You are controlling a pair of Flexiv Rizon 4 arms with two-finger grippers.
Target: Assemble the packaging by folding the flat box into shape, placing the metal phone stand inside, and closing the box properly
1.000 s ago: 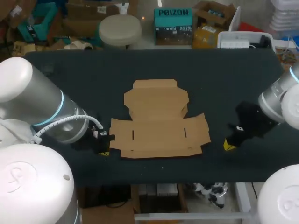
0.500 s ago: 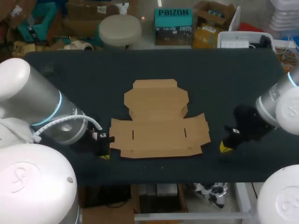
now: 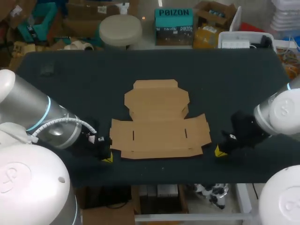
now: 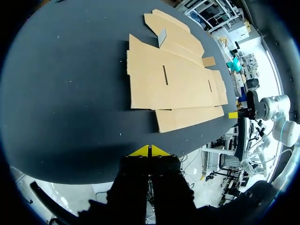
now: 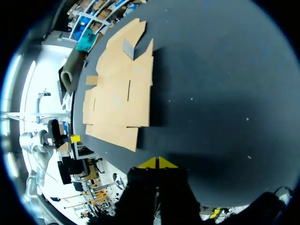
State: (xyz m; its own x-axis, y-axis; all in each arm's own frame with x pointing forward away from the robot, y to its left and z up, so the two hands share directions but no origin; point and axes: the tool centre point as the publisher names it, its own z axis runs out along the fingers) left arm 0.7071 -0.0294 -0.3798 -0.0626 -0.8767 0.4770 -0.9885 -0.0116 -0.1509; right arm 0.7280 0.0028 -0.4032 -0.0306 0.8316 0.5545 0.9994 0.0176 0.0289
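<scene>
Left wrist view shows the left gripper (image 4: pixel 149 151) with its two yellow tips pressed together on nothing, low over the dark table (image 4: pixel 70 93) and just short of the flat box (image 4: pixel 173 82). The right gripper (image 5: pixel 158 163) also has its tips closed with nothing between them (its own wrist view shows this plainly), and it hangs near the box's other end. Seen from the head view, the cardboard lies unfolded with its flaps spread in the middle of the table. The left gripper sits just beside its near left corner and the right gripper near its near right corner, neither touching it.
</scene>
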